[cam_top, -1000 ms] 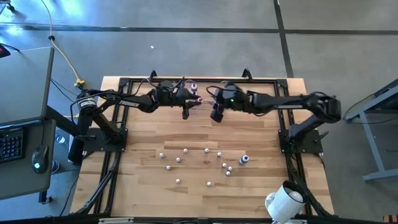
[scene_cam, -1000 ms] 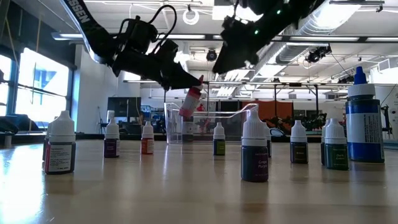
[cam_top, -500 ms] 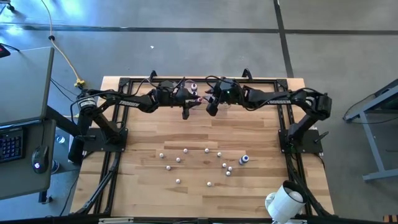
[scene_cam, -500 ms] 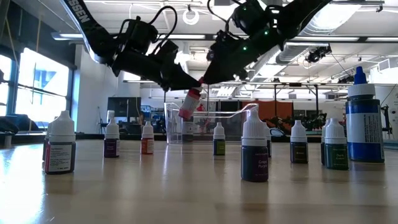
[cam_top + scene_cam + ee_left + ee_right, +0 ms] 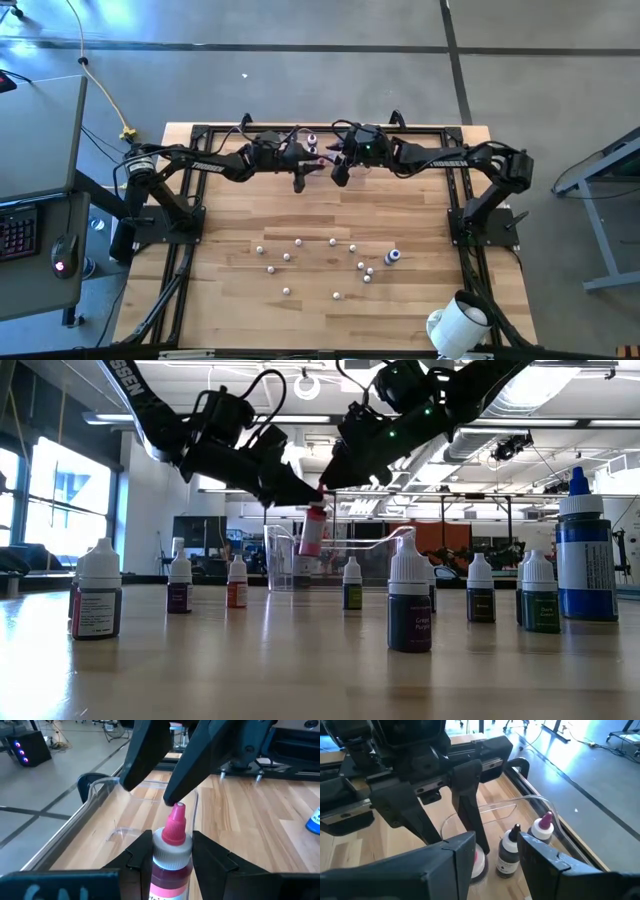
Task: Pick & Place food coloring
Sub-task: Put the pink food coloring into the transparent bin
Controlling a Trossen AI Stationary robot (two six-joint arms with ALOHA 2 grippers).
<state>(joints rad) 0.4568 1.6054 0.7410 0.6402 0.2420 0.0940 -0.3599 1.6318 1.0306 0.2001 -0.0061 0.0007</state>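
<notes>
My left gripper (image 5: 316, 160) is shut on a small red food coloring bottle (image 5: 312, 532) with a pink cap. It holds the bottle in the air over the clear plastic tub (image 5: 370, 560) at the table's far edge. My right gripper (image 5: 339, 174) is open. It faces the left gripper closely, one finger by the bottle's top (image 5: 178, 810) and the other off toward the table's far edge. Two more bottles stand in the tub, a dark one (image 5: 509, 852) and a white pink-capped one (image 5: 542, 827). Several small white-capped bottles (image 5: 300, 242) stand on their bases on the table's near half. My left gripper pinches the bottle between its two fingers at the white collar (image 5: 172, 847) just under the pink cap. The fingers slant down from the table's left. The bottle hangs nearly upright below the fingertips (image 5: 303, 493), clear of the table. My right gripper has one fingertip (image 5: 172, 799) right at the pink cap's tip; I cannot tell whether it touches.
A taller blue bottle (image 5: 392, 256) stands among the small ones near the right. A big white cylinder (image 5: 458, 325) lies at the near right corner. Dark frame rails (image 5: 190, 250) run along the table's sides. Bare wood lies between the tub and the bottles.
My right gripper has moved toward the far left, close up to the left gripper and the held bottle, and has stayed open. The bottle hung tilted from the left gripper and now hangs nearly upright. The left gripper has kept its place.
</notes>
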